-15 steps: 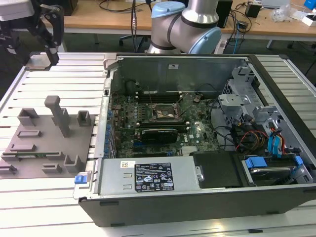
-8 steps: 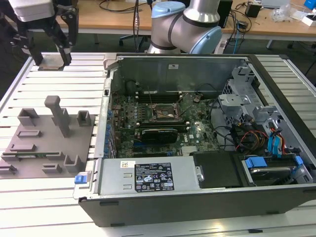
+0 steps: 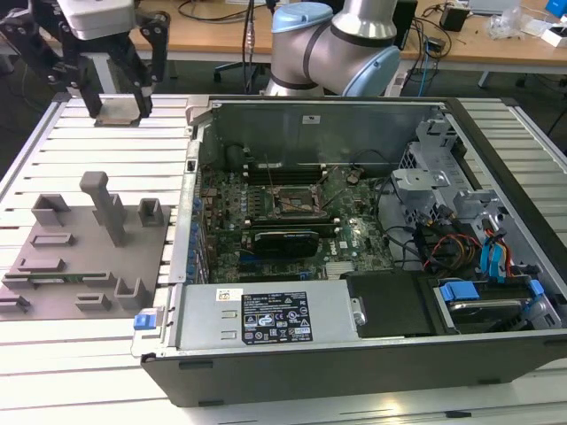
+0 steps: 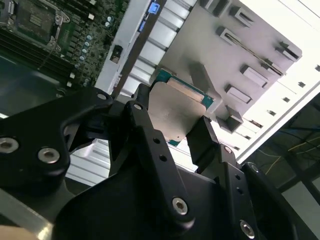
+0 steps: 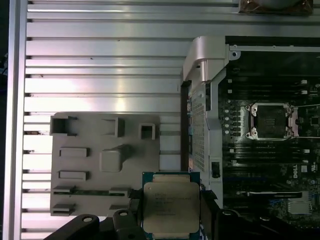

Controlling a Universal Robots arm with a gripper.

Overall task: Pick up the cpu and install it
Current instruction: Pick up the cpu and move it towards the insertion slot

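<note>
Gripper clamped on the cpu, gripping two opposite edges, pale top plate showing between. Chip appears held above the slatted table, near the grey fixture plate (outside the open case). Pick-up judged done; socket on the motherboard sits empty, so install not yet made

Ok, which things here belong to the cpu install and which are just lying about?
In the job: cpu, clamped in the jaws; motherboard socket.
Lying about: grey fixture plate; black card; power supply; drive cage.
</note>
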